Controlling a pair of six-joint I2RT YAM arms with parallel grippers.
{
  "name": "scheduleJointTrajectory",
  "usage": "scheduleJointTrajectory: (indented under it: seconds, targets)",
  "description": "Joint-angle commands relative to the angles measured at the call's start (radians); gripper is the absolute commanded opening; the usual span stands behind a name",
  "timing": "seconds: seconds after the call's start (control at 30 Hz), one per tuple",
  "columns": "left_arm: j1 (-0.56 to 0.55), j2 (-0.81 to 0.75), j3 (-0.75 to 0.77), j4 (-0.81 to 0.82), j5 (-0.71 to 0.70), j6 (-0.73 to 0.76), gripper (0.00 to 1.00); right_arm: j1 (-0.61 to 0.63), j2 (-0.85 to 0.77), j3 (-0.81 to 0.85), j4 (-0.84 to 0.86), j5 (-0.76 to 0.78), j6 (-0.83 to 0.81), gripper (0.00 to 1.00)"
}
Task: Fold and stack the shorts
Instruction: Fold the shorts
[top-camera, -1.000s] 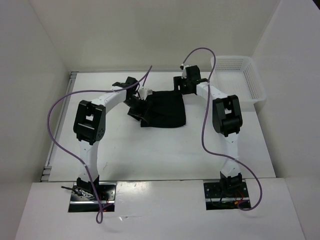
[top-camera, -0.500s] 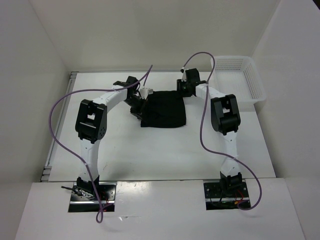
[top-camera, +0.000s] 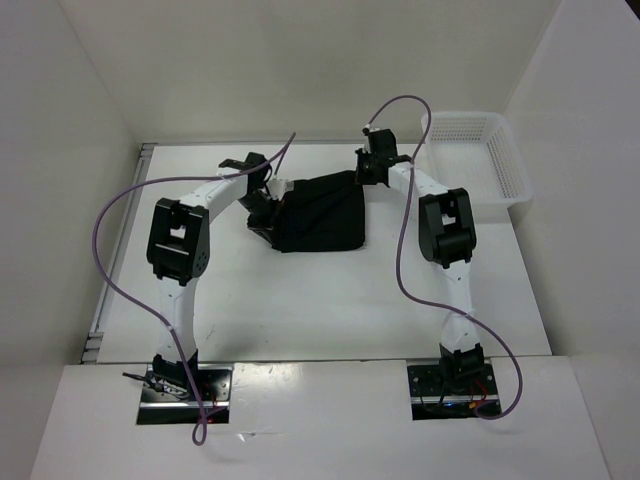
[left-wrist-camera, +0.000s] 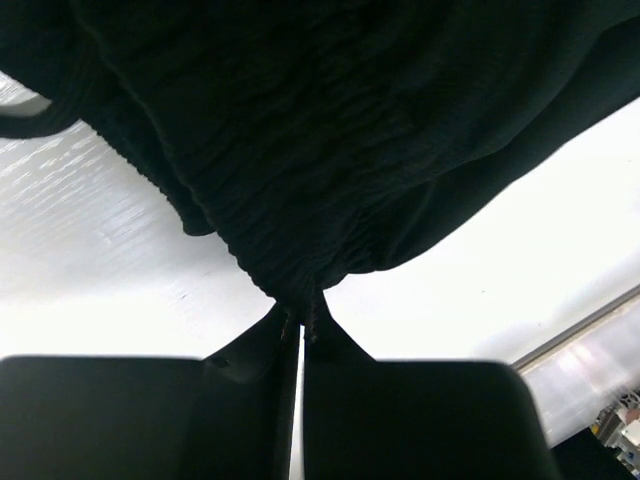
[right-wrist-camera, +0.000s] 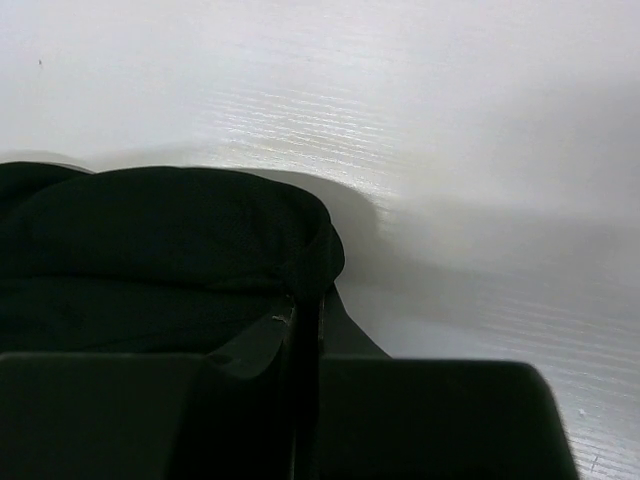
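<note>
The black shorts (top-camera: 320, 210) lie bunched on the white table between the two arms. My left gripper (top-camera: 268, 197) is shut on the near left corner of the shorts; in the left wrist view the gathered waistband of the shorts (left-wrist-camera: 300, 150) hangs pinched between the fingertips of the left gripper (left-wrist-camera: 302, 312). My right gripper (top-camera: 362, 175) is shut on the far right corner. In the right wrist view a rounded fold of the shorts (right-wrist-camera: 160, 250) fills the left side and runs into the closed right gripper (right-wrist-camera: 305, 300).
A white mesh basket (top-camera: 488, 155) stands at the far right of the table (top-camera: 330, 300). White walls close in on the left, back and right. A metal rail (top-camera: 118, 250) borders the table's left edge.
Both grippers have closed on opposite corners of the shorts. The cloth has bunched, and its left side has drawn in toward the left gripper.
</note>
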Motion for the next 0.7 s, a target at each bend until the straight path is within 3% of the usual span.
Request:
scheduleJointTrajectory:
  seconds: [0.0, 0.03, 0.1, 0.2, 0.23, 0.27, 0.4, 0.57, 0.67]
  targets:
    - [-0.008, -0.017, -0.006, -0.066, -0.071, 0.005, 0.0, -0.004, 0.021, 0.059, 0.042, 0.068, 0.005, 0.0]
    - [-0.008, -0.007, -0.006, -0.066, -0.071, 0.005, 0.0, -0.004, 0.021, 0.059, 0.042, 0.068, 0.005, 0.0]
    - [-0.017, 0.006, 0.018, -0.066, -0.049, 0.005, 0.02, -0.004, 0.021, 0.05, 0.042, 0.048, -0.006, 0.12]
    - [-0.026, 0.024, 0.044, -0.066, -0.048, 0.005, 0.18, -0.004, 0.012, 0.05, 0.042, 0.01, -0.015, 0.45]
    - [-0.026, 0.024, 0.044, -0.066, -0.038, 0.005, 0.28, -0.004, -0.002, 0.05, 0.042, -0.003, -0.029, 0.67]
    - [-0.026, 0.024, 0.055, -0.066, -0.038, 0.005, 0.33, -0.004, -0.011, 0.05, 0.042, -0.003, -0.029, 0.73]
    - [-0.026, -0.011, 0.064, -0.066, -0.028, 0.005, 0.59, -0.004, -0.092, 0.038, 0.023, -0.028, -0.064, 0.84]
    - [-0.026, -0.048, 0.099, -0.076, -0.018, 0.005, 0.73, -0.004, -0.295, -0.018, -0.024, -0.055, -0.148, 0.92]
    - [-0.003, -0.088, 0.153, -0.109, 0.002, 0.005, 0.81, -0.004, -0.445, -0.067, -0.072, -0.064, -0.26, 0.93]
